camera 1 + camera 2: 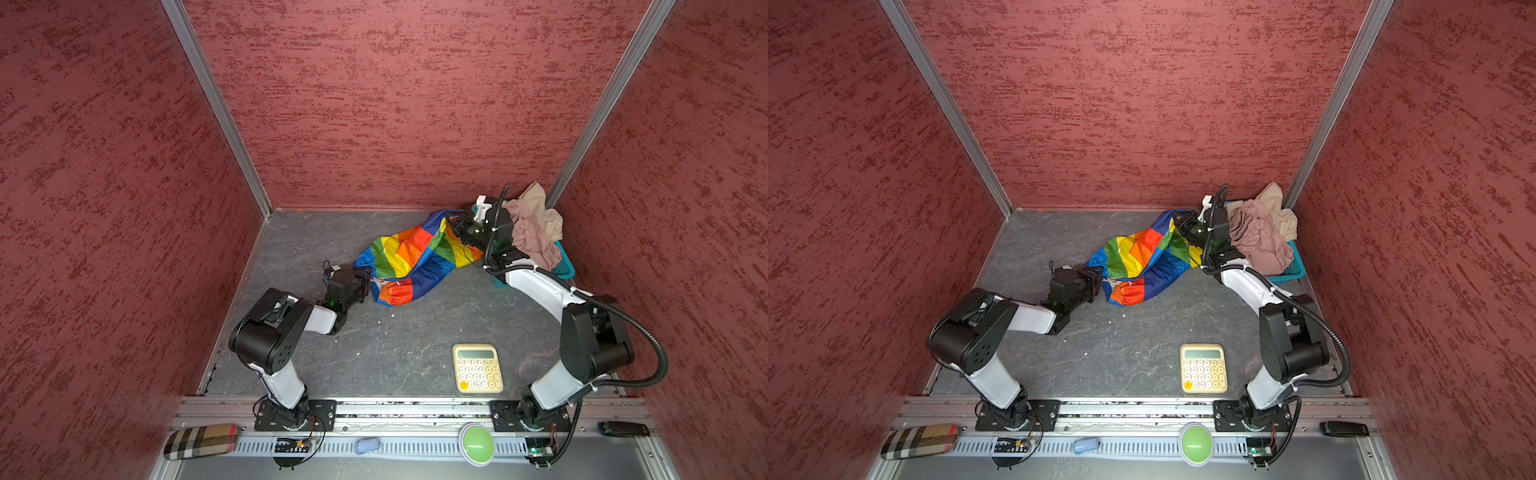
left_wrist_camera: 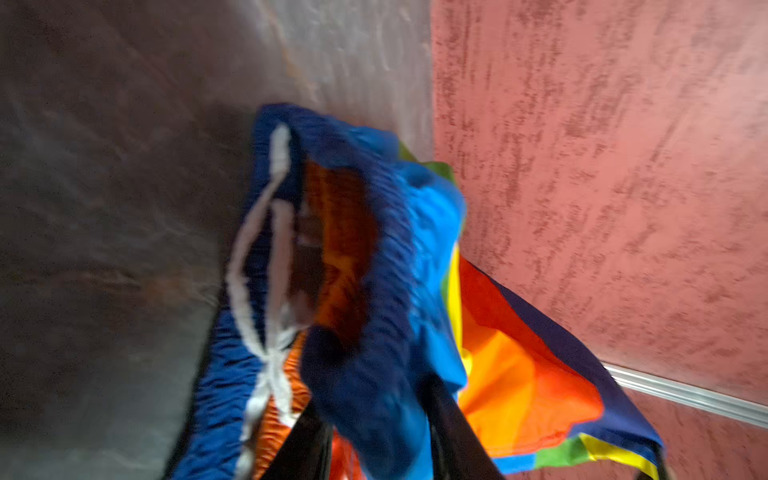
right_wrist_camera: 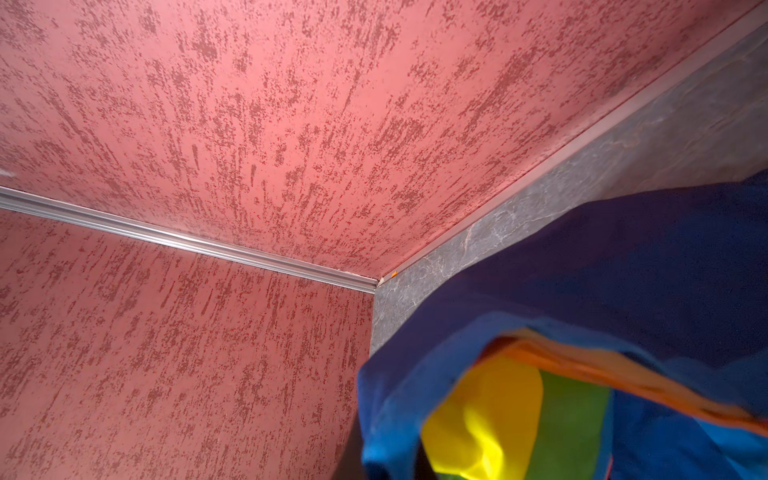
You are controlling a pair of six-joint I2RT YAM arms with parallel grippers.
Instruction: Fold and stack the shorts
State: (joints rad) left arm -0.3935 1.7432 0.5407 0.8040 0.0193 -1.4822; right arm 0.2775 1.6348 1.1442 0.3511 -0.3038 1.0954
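The rainbow shorts (image 1: 409, 259) (image 1: 1142, 266) lie stretched across the back of the grey table (image 1: 395, 345), held at both ends. My left gripper (image 1: 366, 282) (image 2: 378, 440) is shut on the gathered blue waistband (image 2: 374, 291), one black finger on each side of it; a white drawstring (image 2: 274, 232) hangs beside it. My right gripper (image 1: 451, 226) (image 3: 386, 465) is raised and shut on the shorts' far end, its fingertips mostly hidden under blue and yellow fabric (image 3: 478, 415). The pink shorts (image 1: 532, 237) (image 1: 1258, 241) and the beige shorts (image 1: 540, 199) (image 1: 1277, 199) are heaped in the teal basket (image 1: 565, 266) (image 1: 1293, 268).
A cream calculator (image 1: 478, 368) lies at the front right of the table. On the front rail sit a plaid case (image 1: 201, 440), a small blue object (image 1: 367, 444), a green button (image 1: 476, 442) and a black device (image 1: 623, 428). Red walls close in three sides.
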